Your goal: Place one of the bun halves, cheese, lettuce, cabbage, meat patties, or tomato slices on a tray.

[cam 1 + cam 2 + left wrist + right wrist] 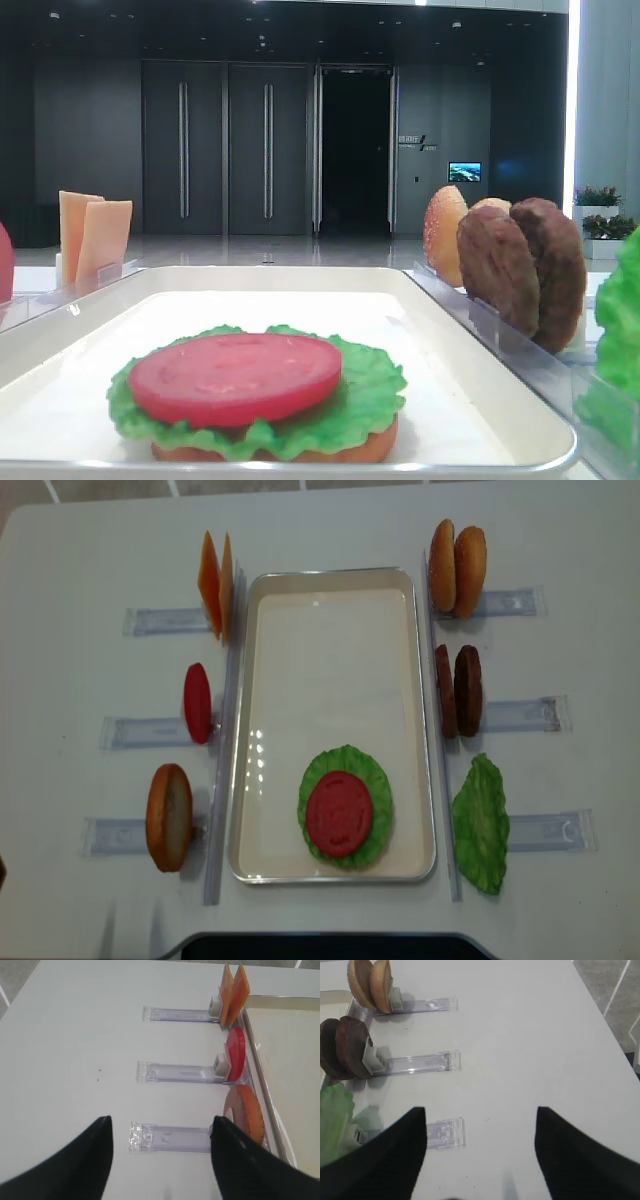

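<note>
On the white tray (330,670) lies a stack: a bun half (375,447) at the bottom, lettuce (378,780) over it, and a tomato slice (340,813) on top. Left of the tray stand cheese (215,585), one tomato slice (197,702) and a bun half (168,817). To the right stand two bun halves (457,567), two meat patties (457,690) and a green leaf (481,823). My left gripper (161,1119) hangs open over the table by the left bun half (246,1111). My right gripper (481,1108) is open beside the leaf (335,1115). Both are empty.
Clear plastic racks (150,730) lie on the white table on both sides of the tray, each holding its food upright at the tray end. The left gripper hangs over one rack (170,1137), and a rack end (445,1134) lies by the right gripper.
</note>
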